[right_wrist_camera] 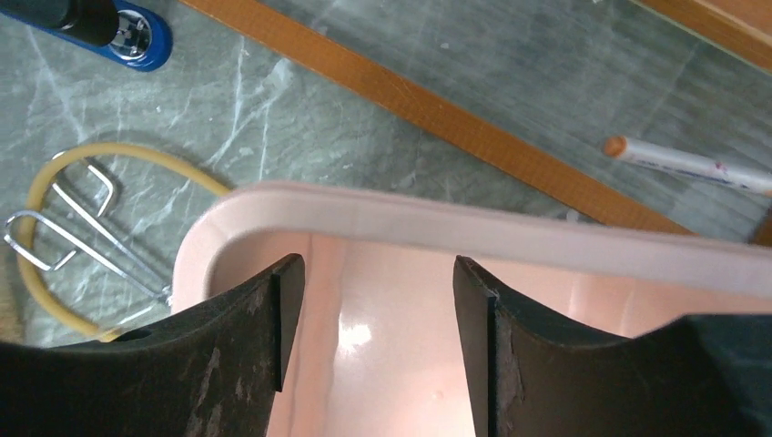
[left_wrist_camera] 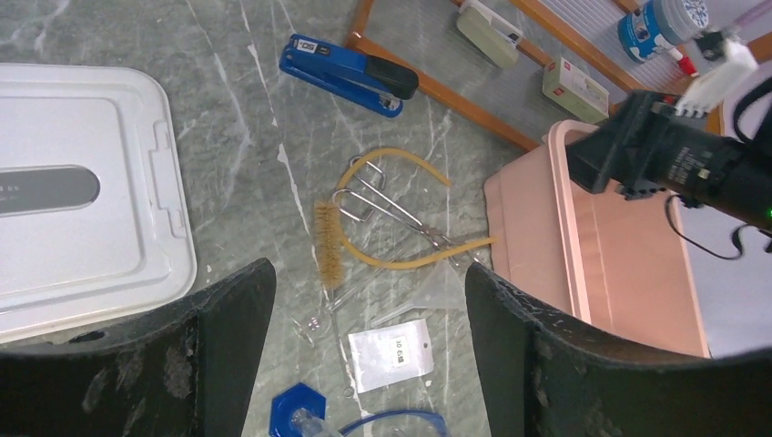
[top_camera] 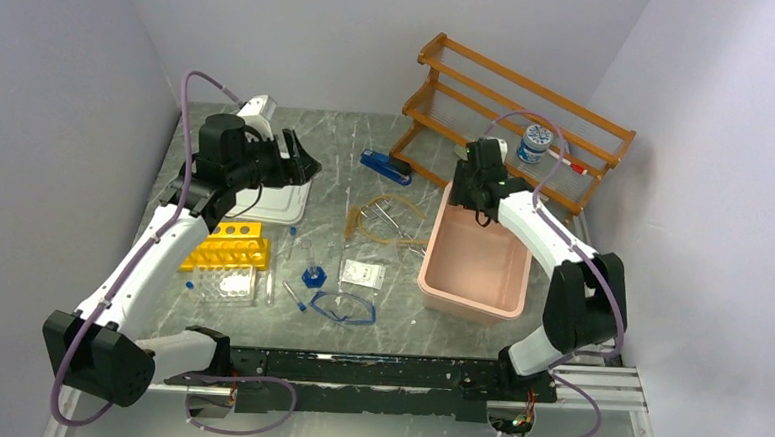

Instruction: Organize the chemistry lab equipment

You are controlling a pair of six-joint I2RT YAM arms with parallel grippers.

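Open and empty on both sides, above the scattered lab gear.
Left gripper (left_wrist_camera: 369,282): jaws apart over coiled tan rubber tubing (left_wrist_camera: 401,153) and white flat packet (left_wrist_camera: 391,353). Right gripper (right_wrist_camera: 375,273): jaws apart over pink bin (right_wrist_camera: 455,228) rim. Blue-framed goggles (top_camera: 344,308), small blue cap (top_camera: 312,275) left of bin.

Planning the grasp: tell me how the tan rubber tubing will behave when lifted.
The tan rubber tubing lies in a loose loop, so it will probably flop and uncoil if lifted at one point. The wire tongs lie across it and may snag or drag along. It looks thin, so likely light.
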